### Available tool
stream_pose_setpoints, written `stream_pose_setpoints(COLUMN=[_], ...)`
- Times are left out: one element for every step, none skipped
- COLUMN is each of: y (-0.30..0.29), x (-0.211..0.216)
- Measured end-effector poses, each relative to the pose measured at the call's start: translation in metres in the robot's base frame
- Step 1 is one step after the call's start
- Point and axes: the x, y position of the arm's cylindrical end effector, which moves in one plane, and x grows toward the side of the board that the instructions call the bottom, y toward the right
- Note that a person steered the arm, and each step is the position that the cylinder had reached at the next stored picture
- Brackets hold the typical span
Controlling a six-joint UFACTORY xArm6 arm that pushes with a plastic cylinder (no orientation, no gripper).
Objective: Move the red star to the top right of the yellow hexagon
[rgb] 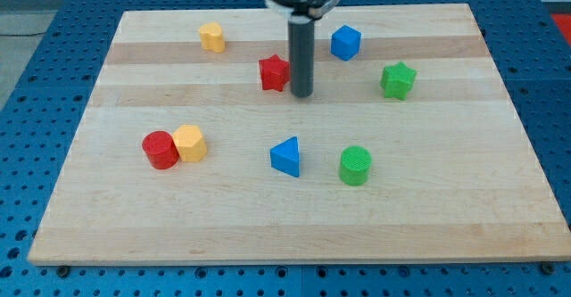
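The red star (273, 72) sits on the wooden board in the upper middle. My tip (303, 94) stands just to the star's right, close to or touching its right edge. The yellow hexagon (190, 143) lies at the view's left, lower than the star, touching a red cylinder (161, 150) on its left. The star is up and to the right of the hexagon, well apart from it.
A second yellow block (212, 37) lies near the top left. A blue block (345, 42) and a green star (398, 80) are to the right. A blue triangle (286, 157) and a green cylinder (355, 165) are at lower middle. The board's edge (294, 259) is surrounded by blue perforated table.
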Motion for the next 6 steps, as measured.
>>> stream_pose_setpoints(y=[-0.026, -0.075, -0.082, -0.086, -0.12, -0.132], x=[-0.023, -0.006, -0.023, -0.061, -0.059, -0.033])
